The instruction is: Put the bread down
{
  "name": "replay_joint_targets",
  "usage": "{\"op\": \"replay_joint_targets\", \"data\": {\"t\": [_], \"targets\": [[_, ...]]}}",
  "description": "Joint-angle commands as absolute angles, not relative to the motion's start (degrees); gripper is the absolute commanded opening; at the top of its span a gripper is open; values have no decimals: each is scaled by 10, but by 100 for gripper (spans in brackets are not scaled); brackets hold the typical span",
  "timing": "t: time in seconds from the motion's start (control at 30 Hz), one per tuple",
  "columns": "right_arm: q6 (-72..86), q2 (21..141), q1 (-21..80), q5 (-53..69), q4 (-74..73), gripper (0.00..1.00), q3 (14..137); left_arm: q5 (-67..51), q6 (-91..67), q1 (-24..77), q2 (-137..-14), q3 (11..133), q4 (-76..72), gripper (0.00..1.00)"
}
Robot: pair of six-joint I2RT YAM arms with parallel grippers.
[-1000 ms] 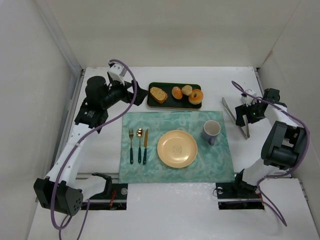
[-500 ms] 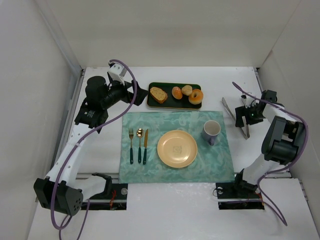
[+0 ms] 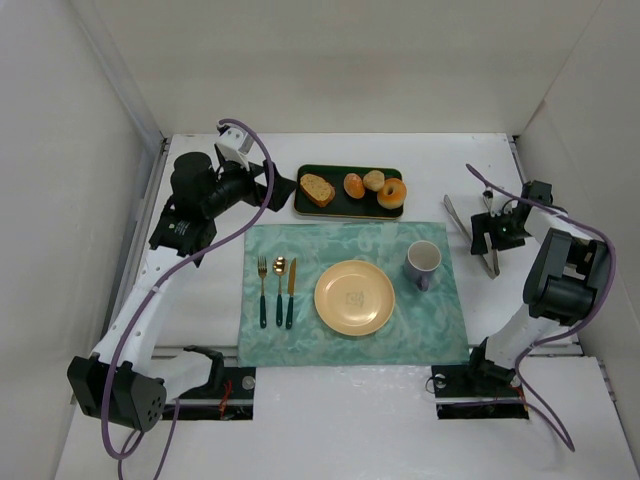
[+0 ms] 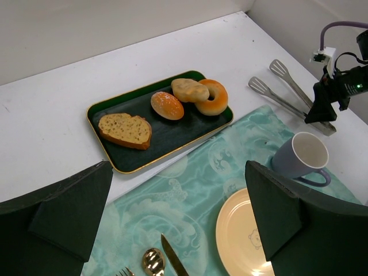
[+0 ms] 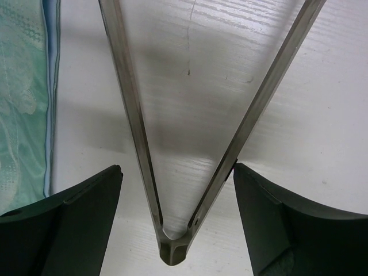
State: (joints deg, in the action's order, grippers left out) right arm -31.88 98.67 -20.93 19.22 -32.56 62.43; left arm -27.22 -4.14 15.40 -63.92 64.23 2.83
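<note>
Since a second ago, only the right arm has shifted: its elbow has drawn in and its wrist has settled closer over the metal tongs (image 3: 470,232). Left arm, food and table setting match the earlier view.

- Right fingers (image 5: 276,230): spread wide, holding nothing. They straddle the hinged end of the tongs, one finger outside each blade. We cannot tell whether they touch the metal. The tongs lie flat on the white table (image 3: 400,420), just beside the right edge of the teal patterned placemat (image 3: 350,240).
- Left fingers (image 4: 282,218): also wide open and empty, raised near the left end of the dark green tray with a gold rim (image 4: 172,129).
- Small pale tan oval bun (image 4: 190,89): on the tray, at its far side, between the orange-brown round roll (image 4: 167,105) and the ring-shaped glazed roll (image 4: 213,98). It seems to rest against the ring.
- Round yellow plate (image 3: 354,297): bare, mid-placemat, well apart from the tray. We take it for the bun's likely destination.

Step in hand, as we judge it: taking up the tongs, with the bread not yet touched.

Next move calls for closing on the tongs near the hinge so both blades stay free to pinch, then lifting level and carrying them across to the tray. Once there, the blades will need to slip around the bun alone without nudging its two close neighbours.
</note>
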Motion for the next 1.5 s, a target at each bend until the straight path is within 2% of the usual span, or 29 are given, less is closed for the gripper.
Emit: {"op": "replay_joint_targets", "data": {"t": [0.0,0.5,1.47], "targets": [[-311,996,-208,185,-317,83,650,-282,-44,156,-634,650,4,100],[-306,1006,-208,161,-328,82,660,-282,-44,156,-639,650,4,100],[-311,1012,-148,76,-306,82,650,-282,-44,156,-634,650,10,100]]}}
